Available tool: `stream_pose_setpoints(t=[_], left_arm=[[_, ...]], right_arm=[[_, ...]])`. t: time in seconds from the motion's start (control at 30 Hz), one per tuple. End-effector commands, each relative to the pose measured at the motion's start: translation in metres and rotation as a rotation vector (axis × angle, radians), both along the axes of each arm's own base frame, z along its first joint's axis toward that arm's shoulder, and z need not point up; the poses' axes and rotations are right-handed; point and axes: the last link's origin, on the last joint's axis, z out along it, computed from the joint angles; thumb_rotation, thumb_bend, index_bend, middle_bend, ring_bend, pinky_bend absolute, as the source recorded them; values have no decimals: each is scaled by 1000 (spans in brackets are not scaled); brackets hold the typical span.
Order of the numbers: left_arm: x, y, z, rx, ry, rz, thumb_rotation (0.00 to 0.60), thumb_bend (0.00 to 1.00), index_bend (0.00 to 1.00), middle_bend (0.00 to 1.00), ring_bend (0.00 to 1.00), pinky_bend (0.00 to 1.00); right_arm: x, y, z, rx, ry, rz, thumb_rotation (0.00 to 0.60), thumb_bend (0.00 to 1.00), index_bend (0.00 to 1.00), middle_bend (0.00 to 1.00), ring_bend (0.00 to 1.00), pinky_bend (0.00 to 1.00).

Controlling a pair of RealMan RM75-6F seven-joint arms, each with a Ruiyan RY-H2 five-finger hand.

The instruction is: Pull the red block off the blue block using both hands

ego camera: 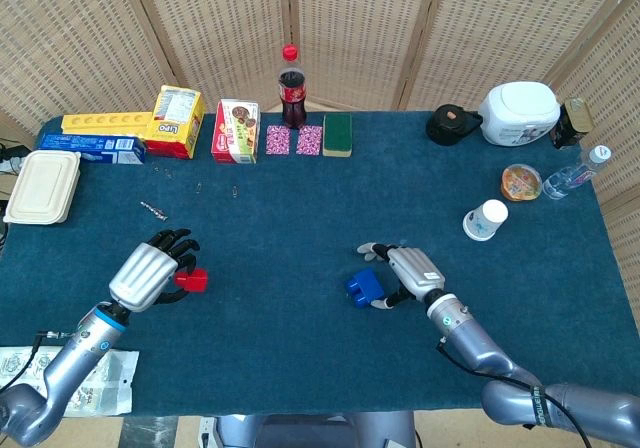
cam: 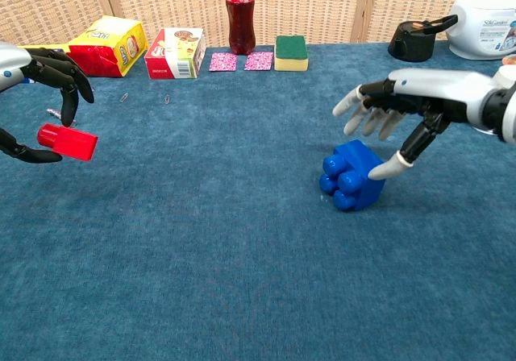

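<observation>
The red block (ego camera: 192, 280) (cam: 68, 142) is apart from the blue block, at the left of the table. My left hand (ego camera: 150, 273) (cam: 40, 67) holds it between the thumb below and the dark fingers curled above. The blue block (ego camera: 365, 286) (cam: 351, 176) lies on the blue cloth right of centre, studs facing the chest camera. Just above and right of it hovers my right hand (ego camera: 410, 268) (cam: 411, 95), fingers spread. Only its thumb tip touches the block's right side.
Along the far edge stand a cola bottle (ego camera: 291, 88), snack boxes (ego camera: 236, 130), a green sponge (ego camera: 337, 134) and a white cooker (ego camera: 518, 113). A paper cup (ego camera: 486, 219) stands at the right, a white lunch box (ego camera: 43, 186) at the left.
</observation>
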Motion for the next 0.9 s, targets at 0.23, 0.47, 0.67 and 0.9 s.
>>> stream_pose_setpoints(t=[0.23, 0.47, 0.67, 0.9], left_arm=[[5, 7, -15, -49, 69, 50, 600, 135, 439, 285, 152, 269], [18, 13, -22, -67, 117, 76, 600, 88, 60, 230, 110, 257], [14, 10, -4, -8, 79, 92, 600, 87, 55, 229, 110, 257], [-13, -3, 32, 79, 2, 171, 600, 88, 54, 229, 110, 257]], right_arm=[[13, 1, 30, -69, 4, 54, 600, 173, 168, 260, 262, 260], [9, 2, 46, -140, 14, 57, 600, 172, 167, 259, 262, 260], [1, -3, 54, -209, 14, 46, 600, 176, 203, 275, 268, 261], [-16, -8, 60, -390, 58, 46, 600, 229, 333, 350, 351, 306]])
